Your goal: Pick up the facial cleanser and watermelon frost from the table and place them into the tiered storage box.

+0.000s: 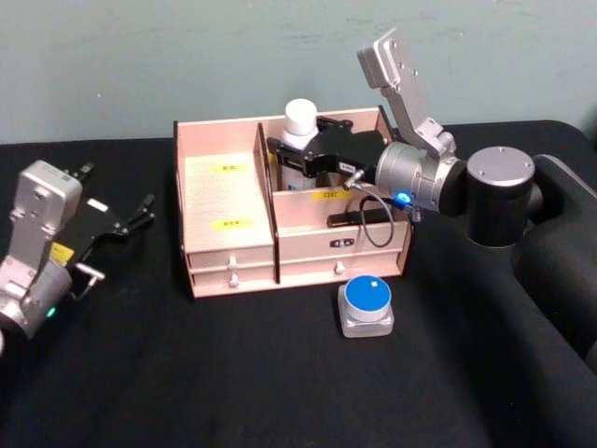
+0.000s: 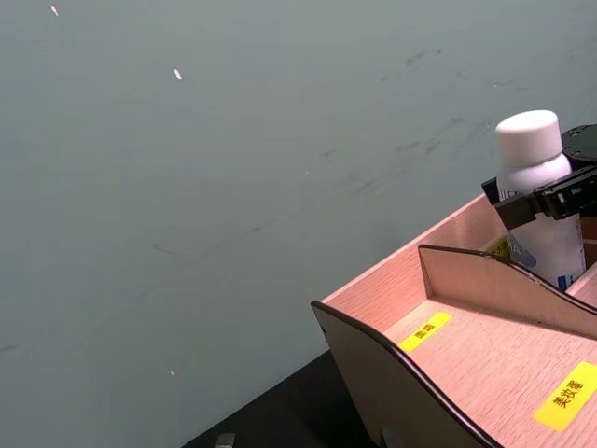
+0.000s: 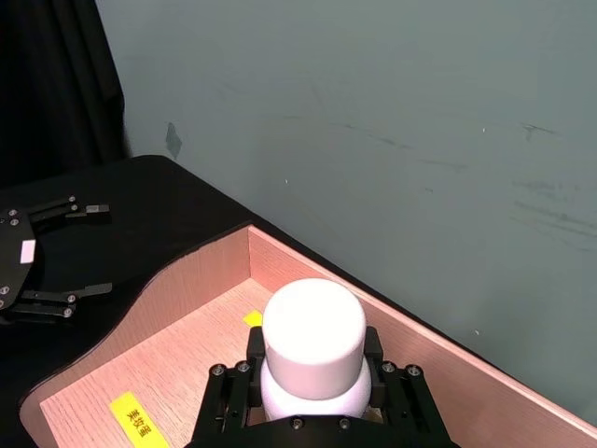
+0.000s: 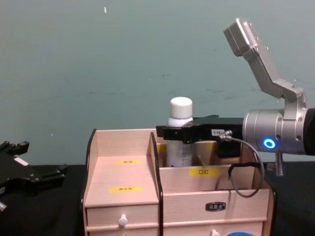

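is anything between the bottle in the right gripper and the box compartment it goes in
Nothing visible. The right gripper holds the white-capped bottle upright, down between the rear compartment walls of the tiered storage box; the floor beneath is hidden.

Soft even light from above, no hard shadows. White plastic bottle [image 4: 180,110] in right gripper [image 4: 178,132]: cap brightest, slight glare. Light wooden tiered storage box [image 4: 123,169] beneath gripper faintly shaded inside. Round blue indicator light [image 4: 268,143] glows behind gripper. Black tablecloth [image 1: 233,373] swallows shadows.
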